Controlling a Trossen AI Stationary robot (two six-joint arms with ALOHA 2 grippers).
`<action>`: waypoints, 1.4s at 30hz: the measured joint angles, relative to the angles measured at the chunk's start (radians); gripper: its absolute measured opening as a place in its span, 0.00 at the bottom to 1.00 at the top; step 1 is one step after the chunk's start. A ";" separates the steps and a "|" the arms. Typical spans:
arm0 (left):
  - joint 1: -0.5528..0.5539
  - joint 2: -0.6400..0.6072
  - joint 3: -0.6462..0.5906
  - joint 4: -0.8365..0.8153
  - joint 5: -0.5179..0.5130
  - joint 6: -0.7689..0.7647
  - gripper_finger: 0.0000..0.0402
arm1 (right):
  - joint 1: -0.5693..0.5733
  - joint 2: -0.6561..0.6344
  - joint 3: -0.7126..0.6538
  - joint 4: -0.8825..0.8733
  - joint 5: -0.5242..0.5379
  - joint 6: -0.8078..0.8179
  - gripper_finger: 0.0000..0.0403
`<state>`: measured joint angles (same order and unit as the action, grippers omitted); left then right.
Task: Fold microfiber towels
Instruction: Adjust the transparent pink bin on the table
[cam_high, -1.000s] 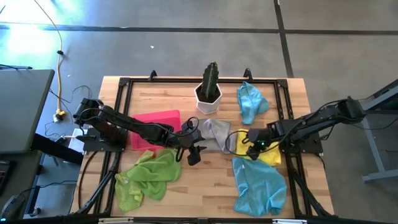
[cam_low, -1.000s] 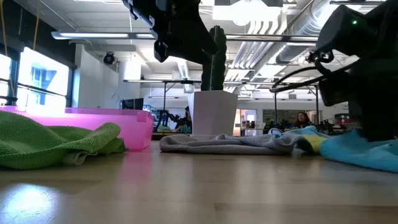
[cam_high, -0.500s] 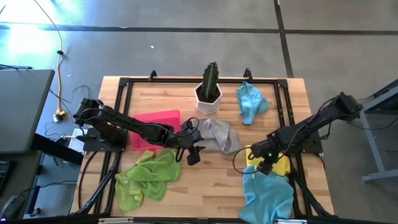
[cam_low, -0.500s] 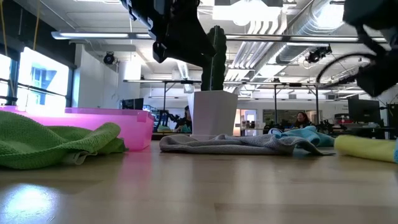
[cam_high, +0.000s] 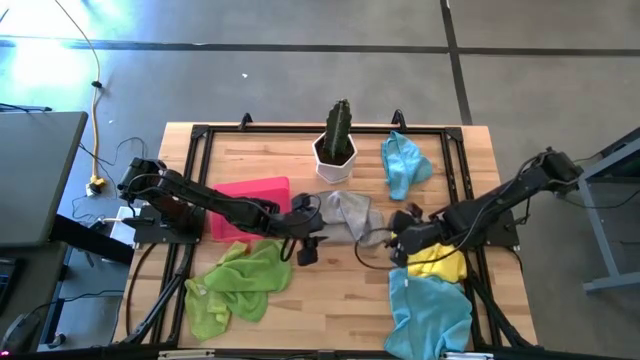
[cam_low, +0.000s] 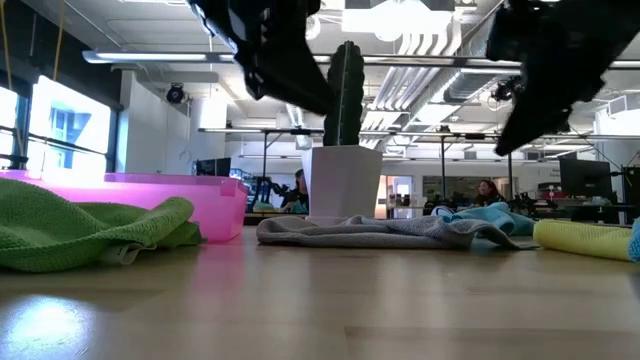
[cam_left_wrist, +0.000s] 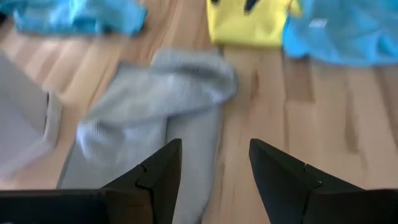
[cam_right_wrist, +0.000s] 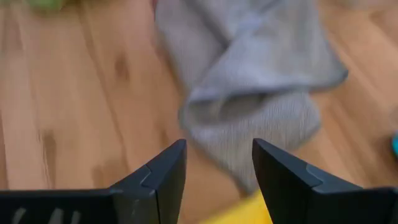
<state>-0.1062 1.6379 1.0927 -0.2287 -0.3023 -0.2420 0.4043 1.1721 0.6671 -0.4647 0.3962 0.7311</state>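
Observation:
A crumpled grey towel (cam_high: 350, 214) lies on the wooden table (cam_high: 340, 300), between my two grippers and in front of both. My left gripper (cam_high: 310, 238) hovers at the towel's left, open, fingers empty (cam_left_wrist: 214, 174). My right gripper (cam_high: 398, 240) hangs at the towel's right, above the table, open and empty (cam_right_wrist: 217, 174). A yellow towel (cam_high: 440, 262) lies bunched at the near right, beside a light blue towel (cam_high: 430, 312). Another light blue towel (cam_high: 403, 165) lies at the far right. A lime green towel (cam_high: 240, 282) is spread at the near left.
A pink tray (cam_high: 248, 196) sits at the left behind the green towel. A cactus in a white pot (cam_high: 335, 148) stands at the far middle, just behind the grey towel. A black frame (cam_high: 200, 140) runs round the table's edges. Bare wood shows at the near middle.
My right gripper has risen from low over the yellow and light blue towels, swung out toward the near edge and come back toward the grey towel, rolling its wrist. The yellow and light blue towels now lie a little farther toward the near right corner.

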 joint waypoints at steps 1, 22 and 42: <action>0.000 0.000 0.000 -0.030 0.000 -0.015 0.44 | -0.012 0.000 -0.007 0.030 0.011 -0.002 0.44; 0.001 0.000 -0.160 -0.156 -0.135 -0.285 0.44 | -0.198 0.223 -0.076 0.348 0.037 0.068 0.44; 0.000 0.000 -0.164 -0.275 -0.215 -0.279 0.44 | -0.482 0.275 -0.076 0.384 -0.023 0.069 0.44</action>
<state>-0.1066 1.6379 0.9283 -0.5038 -0.5175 -0.5205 -0.0777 1.4467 0.5911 -0.0809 0.3731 0.7996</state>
